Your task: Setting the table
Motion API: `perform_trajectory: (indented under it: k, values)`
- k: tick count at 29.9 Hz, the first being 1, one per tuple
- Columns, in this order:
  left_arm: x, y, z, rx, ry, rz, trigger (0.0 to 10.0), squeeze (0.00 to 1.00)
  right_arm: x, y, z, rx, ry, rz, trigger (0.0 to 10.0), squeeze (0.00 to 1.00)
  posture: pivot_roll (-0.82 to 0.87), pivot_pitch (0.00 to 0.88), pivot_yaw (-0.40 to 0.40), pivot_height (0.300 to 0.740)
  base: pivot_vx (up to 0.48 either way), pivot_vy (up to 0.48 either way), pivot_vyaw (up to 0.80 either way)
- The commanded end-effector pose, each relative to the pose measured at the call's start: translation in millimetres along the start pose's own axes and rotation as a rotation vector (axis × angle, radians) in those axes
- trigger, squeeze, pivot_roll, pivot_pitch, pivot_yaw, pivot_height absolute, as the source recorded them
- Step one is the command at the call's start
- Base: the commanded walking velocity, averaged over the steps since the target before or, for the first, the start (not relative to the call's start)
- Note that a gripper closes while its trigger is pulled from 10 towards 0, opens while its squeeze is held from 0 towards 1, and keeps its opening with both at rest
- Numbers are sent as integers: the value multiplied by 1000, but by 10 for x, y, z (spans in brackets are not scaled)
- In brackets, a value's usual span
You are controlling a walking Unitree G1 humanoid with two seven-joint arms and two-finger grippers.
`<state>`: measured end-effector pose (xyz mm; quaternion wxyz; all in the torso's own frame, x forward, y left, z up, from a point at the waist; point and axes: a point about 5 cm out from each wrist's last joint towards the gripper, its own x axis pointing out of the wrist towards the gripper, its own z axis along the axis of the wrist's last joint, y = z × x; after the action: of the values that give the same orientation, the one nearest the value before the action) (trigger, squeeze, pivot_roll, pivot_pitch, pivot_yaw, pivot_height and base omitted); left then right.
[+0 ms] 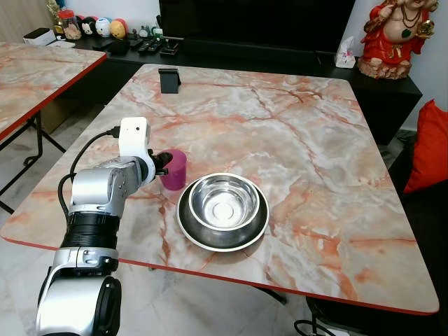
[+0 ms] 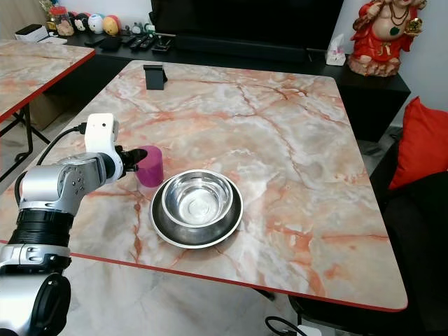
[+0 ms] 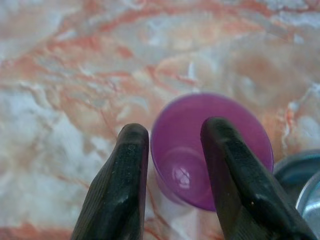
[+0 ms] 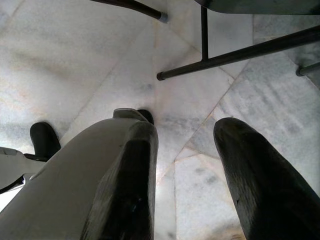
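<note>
Left gripper [image 3: 170, 165]: fingers parted, straddling the near wall of the purple cup [image 3: 212, 150]. One finger [image 3: 120, 185] lies outside the wall, the other [image 3: 240, 180] sits over the mouth, apparently inside the rim. Whether the pads are pressing on the wall cannot be told; a gap shows between the outer finger and the cup. Judgement: a rim pinch is being set up or let go, this being the sensible hold for a small, light, open-topped vessel.

In the left eye view the gripper [image 1: 164, 162] sits left of centre, reaching in and slanting down from the left, with the cup [image 1: 174, 169] upright on the table [image 1: 301, 140]. The cup stands just beside the upper-left edge of the dark plate [image 1: 192, 231], close enough that contact cannot be ruled out. A steel bowl [image 1: 224, 201] rests in the plate, lower centre of the frame. Judgement: cup beside plate and bowl reads as one place setting, near the table's front edge where a diner would sit.

Right gripper [image 4: 185, 180]: fingers apart, holding nothing, hanging over the floor tiles [image 4: 75, 60] with a chair leg [image 4: 235, 57] at upper right of its view. Idle.

Elsewhere: a small black stand [image 1: 169, 80] at upper left of the table, well apart from the setting; a red figurine [image 1: 395, 35] at upper right on the dark sideboard.

Risk, as judged: a sideways nudge could tip the cup against the plate.
</note>
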<state>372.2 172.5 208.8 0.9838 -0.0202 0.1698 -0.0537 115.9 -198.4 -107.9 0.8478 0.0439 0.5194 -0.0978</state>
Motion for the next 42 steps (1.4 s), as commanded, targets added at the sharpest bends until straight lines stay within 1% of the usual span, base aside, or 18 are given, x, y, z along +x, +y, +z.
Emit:
perform_trajectory:
  k: [1, 2, 4, 7, 8, 9, 10, 13, 15, 16, 19, 24, 26, 29, 33, 36, 39, 42]
  values:
    - [-99, -24, 278, 114, -206, -8, 10000, 0, -3, -15, -15, 14, 5, -5, 10000, 0, 121, 0, -33, 711, 0, 0, 0]
    - [-124, -36, 305, 141, -249, -17, 10000, 0, -3, -15, -14, 14, 5, -5, 10000, 0, 118, 0, -32, 711, 0, 0, 0]
    - [-219, -73, 351, 257, -383, -29, 10000, 0, -3, -16, -11, 22, 0, -5, 10000, 0, 120, 0, -33, 711, 0, 0, 0]
    - [-242, -90, 311, 273, -411, -40, 10000, 0, -4, -18, -7, 26, -5, -6, 10000, 0, 126, 0, -35, 711, 0, 0, 0]
    - [-254, -82, 233, 318, -427, -12, 10000, 0, -4, -18, -4, 32, -10, -6, 10000, 0, 126, 0, -35, 711, 0, 0, 0]
    - [-260, -89, 199, 347, -441, -8, 10000, 0, -4, -19, -4, 33, -11, -6, 10000, 0, 125, 0, -36, 711, 0, 0, 0]
    - [-269, -89, 117, 373, -463, 12, 10000, 0, -4, -19, -1, 35, -14, -4, 10000, 0, 125, 0, -36, 711, 0, 0, 0]
    - [-271, -73, -21, 332, -518, 50, 10000, 0, -4, -22, 2, 35, -17, -5, 10000, 0, 126, 0, -39, 711, 0, 0, 0]
    - [-269, -67, -74, 315, -526, 56, 10000, 0, -4, -22, 4, 36, -19, -6, 10000, 0, 124, 0, -41, 711, 0, 0, 0]
    - [-270, -62, -145, 281, -528, 71, 10000, 0, -5, -24, 3, 38, -20, -7, 10000, 0, 117, 0, -40, 711, 0, 0, 0]
    - [-280, -70, -179, 250, -538, 73, 10000, 0, -6, -27, 1, 39, -20, -8, 10000, 0, 116, 0, -41, 711, 0, 0, 0]
    - [-323, -46, -234, 260, -598, 113, 10000, 0, -6, -37, 5, 36, -22, -10, 10000, 0, 115, 0, -40, 711, 0, 0, 0]
    - [-343, -34, -214, 272, -615, 116, 10000, 0, -6, -39, 6, 36, -22, -11, 10000, 0, 115, 0, -40, 711, 0, 0, 0]
    - [-329, -21, -176, 261, -632, 121, 10000, 0, 0, -38, 38, 31, -28, -10, 10000, 0, 111, 0, -39, 711, 0, 0, 0]
    - [-317, -51, -130, 268, -668, 116, 10000, 0, 8, -42, 88, 37, -42, -16, 10000, 0, 102, 0, -43, 711, 0, 0, 0]
    - [-305, -60, -113, 274, -677, 116, 10000, 0, 12, -42, 115, 40, -48, -20, 10000, 0, 99, 0, -47, 711, 0, 0, 0]
    - [-297, -29, -164, 287, -668, 124, 10000, 0, 18, -25, 142, 53, -54, -20, 10000, 0, 97, 0, -46, 711, 0, 0, 0]
    - [-309, -1, -219, 278, -662, 141, 10000, 0, 20, -5, 148, 52, -54, -16, 10000, 0, 96, 0, -39, 711, 0, 0, 0]
